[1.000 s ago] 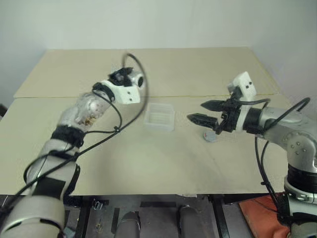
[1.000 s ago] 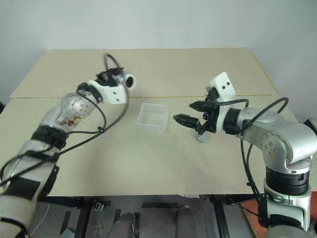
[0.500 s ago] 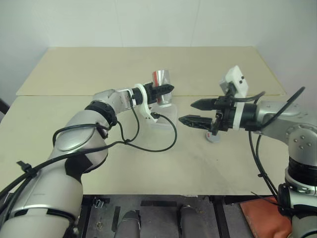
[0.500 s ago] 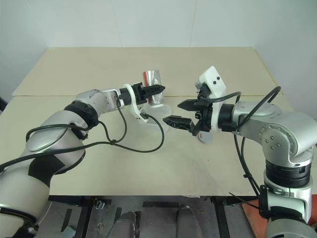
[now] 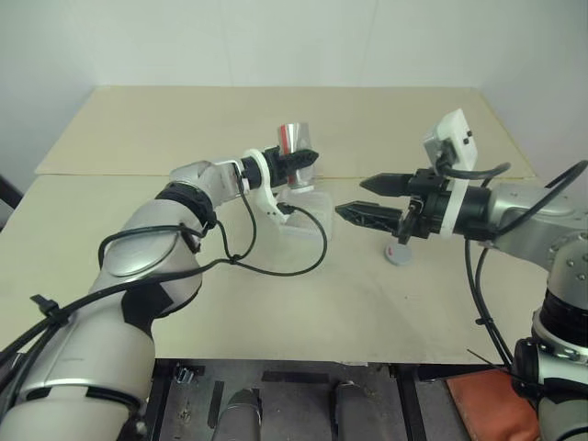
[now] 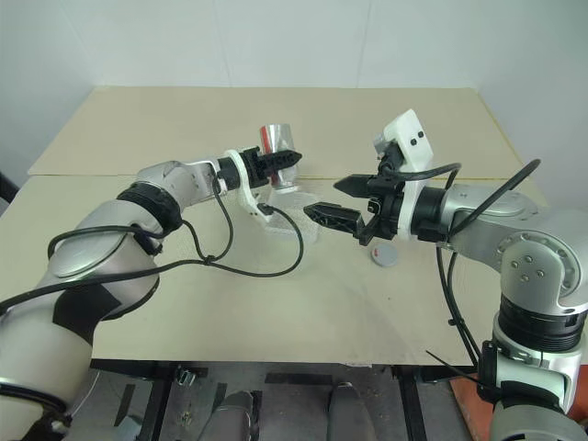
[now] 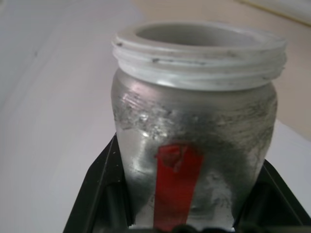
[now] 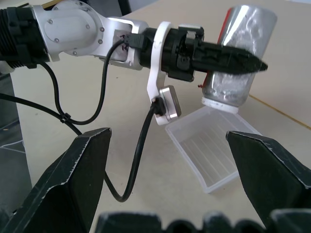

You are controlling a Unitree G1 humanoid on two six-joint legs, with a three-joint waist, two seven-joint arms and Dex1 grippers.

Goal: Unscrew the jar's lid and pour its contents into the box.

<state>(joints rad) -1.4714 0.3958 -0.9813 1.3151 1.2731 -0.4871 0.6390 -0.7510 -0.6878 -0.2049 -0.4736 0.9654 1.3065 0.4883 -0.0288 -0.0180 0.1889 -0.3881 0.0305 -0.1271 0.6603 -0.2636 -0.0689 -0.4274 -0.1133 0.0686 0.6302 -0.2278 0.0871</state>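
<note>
Your right wrist view gives you what the head views cannot: the jar [image 8: 236, 53] is tipped mouth-down, its open white threaded rim just above the far corner of the box [image 8: 211, 148], and the box's ribbed floor looks bare. Whether the rim touches the box wall you cannot tell from there. Your left wrist view shows the jar close up: lid off, threaded neck exposed, a red strip of label down the side, clouded residue on the inside wall; it does not show the box at all. From the head, you see the left hand [image 5: 296, 162] reaching out over the surface [image 5: 138, 129] with the jar's silvery base and red label edge sticking up behind its black fingers [image 5: 304, 158]. That hand is clamped tight on the jar's body, a finger on either side. The box [image 5: 303, 216] sits on the surface directly below the jar, partly behind the left wrist and its looping black cable [image 5: 276, 266]. Your right hand [image 5: 367, 199] hangs beside the box, pointing toward it, its two fingers spread wide with nothing between them and touching nothing. The lid [image 5: 397, 254] lies flat on the surface under the right forearm, well apart from the box, small red mark up.
</note>
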